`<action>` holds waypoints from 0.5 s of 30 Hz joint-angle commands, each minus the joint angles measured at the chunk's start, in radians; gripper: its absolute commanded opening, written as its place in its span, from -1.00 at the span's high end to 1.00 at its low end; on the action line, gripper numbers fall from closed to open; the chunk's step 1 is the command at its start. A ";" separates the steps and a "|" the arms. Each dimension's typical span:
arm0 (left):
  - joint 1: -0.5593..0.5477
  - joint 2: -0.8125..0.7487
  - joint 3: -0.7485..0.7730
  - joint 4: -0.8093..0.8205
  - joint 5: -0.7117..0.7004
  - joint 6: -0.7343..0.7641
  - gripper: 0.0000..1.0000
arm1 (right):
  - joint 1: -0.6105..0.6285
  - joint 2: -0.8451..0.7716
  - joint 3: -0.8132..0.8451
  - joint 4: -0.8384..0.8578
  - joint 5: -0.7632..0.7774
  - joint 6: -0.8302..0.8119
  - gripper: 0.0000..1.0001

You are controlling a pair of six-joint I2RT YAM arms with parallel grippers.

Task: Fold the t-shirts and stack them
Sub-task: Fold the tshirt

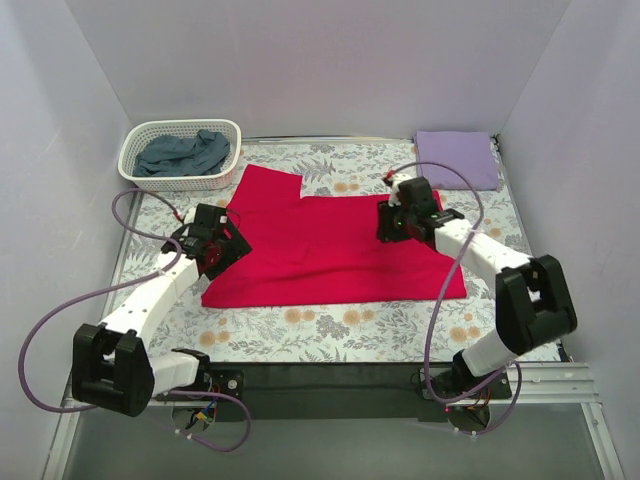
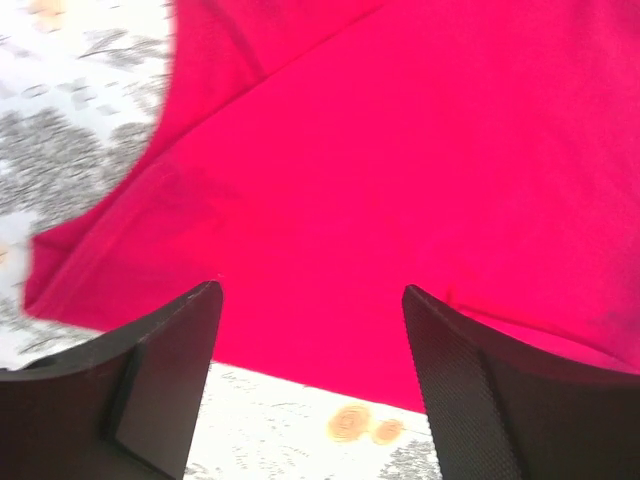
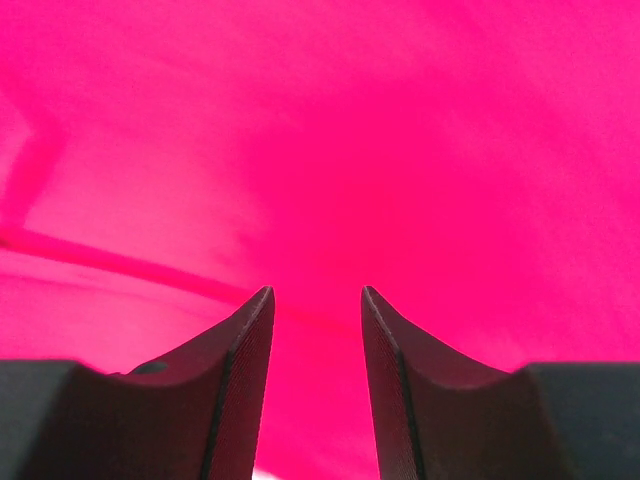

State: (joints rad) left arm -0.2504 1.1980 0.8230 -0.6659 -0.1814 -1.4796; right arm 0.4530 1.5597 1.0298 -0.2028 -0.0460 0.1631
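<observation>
A crimson red t-shirt [image 1: 330,250] lies spread flat on the floral table covering, with one sleeve pointing to the back left. My left gripper [image 1: 228,248] hovers over the shirt's left edge. In the left wrist view its jaws [image 2: 312,300] stand wide open, with only the red t-shirt [image 2: 400,180] and the covering beneath them. My right gripper [image 1: 386,222] is low over the shirt's upper right part. Its jaws [image 3: 317,295] are open a little, with a bare gap and the red t-shirt [image 3: 330,150] under them. A folded lavender t-shirt [image 1: 457,158] lies at the back right. A blue-grey t-shirt [image 1: 185,153] sits crumpled in a basket.
The white plastic basket [image 1: 132,160] stands at the back left corner. Pale walls enclose the table on three sides. Purple cables loop from both arms, near the left table edge [image 1: 125,215] and over the right side [image 1: 440,300]. The floral covering [image 1: 330,325] shows in front of the shirt.
</observation>
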 commanded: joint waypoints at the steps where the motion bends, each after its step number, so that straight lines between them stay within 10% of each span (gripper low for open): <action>1: -0.045 0.061 0.068 0.043 0.046 0.024 -0.28 | -0.072 -0.099 -0.105 -0.105 0.041 0.073 0.18; 15: -0.145 0.426 0.252 0.221 0.040 0.028 0.23 | -0.307 -0.309 -0.421 -0.069 0.087 0.145 0.26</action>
State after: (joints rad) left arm -0.3912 1.6062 1.0340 -0.4980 -0.1333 -1.4620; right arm 0.1726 1.2682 0.6380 -0.3038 0.0353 0.2699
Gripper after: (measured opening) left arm 0.393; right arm 0.375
